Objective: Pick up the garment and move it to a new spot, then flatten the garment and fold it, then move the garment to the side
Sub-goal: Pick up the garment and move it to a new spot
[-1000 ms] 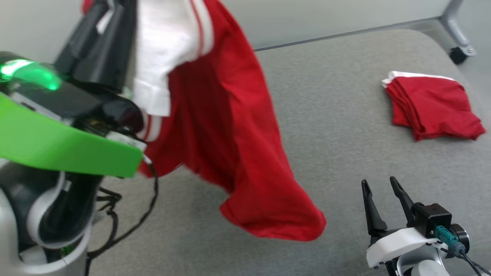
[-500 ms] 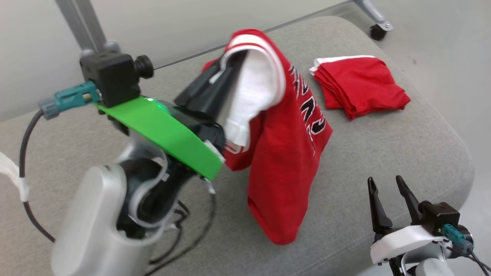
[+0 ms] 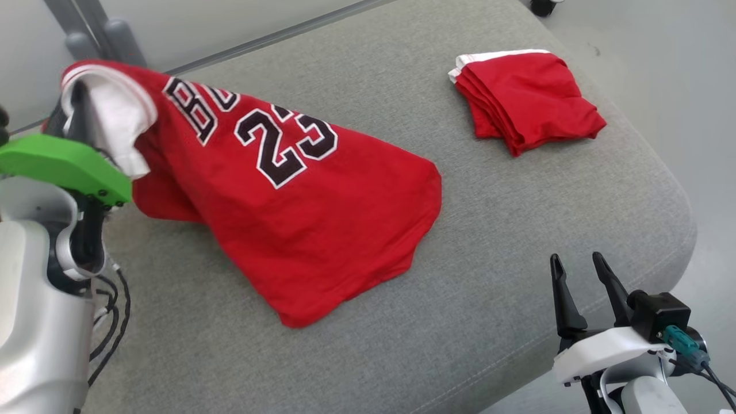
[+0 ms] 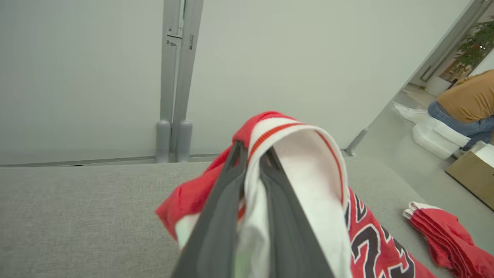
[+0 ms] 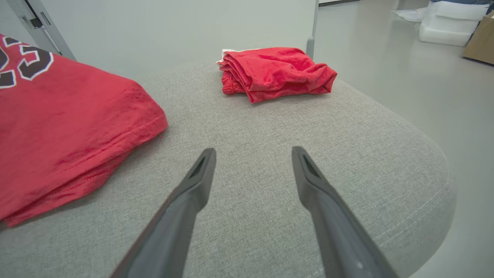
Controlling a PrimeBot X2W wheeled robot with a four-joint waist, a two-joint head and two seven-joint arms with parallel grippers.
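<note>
The light is bright, soft and even, coming from above. The red shirt (image 3: 299, 230) throws just a thin, pale shadow on the grey cushion (image 3: 517, 241). The head view is sharp. In the left wrist view the dark fingers (image 4: 216, 231) close up look fuzzy.

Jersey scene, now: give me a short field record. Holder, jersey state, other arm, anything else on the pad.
jersey: red, number 23 facing up, unfolded; lower part lies on the pad, top edge held up off it
left gripper: jaws shut on the jersey's white-trimmed edge
right gripper: jaws open, holding nothing, by the pad's near right edge
folded garment: red, far right of the pad, apart from the jersey
pad: grey fabric
</note>
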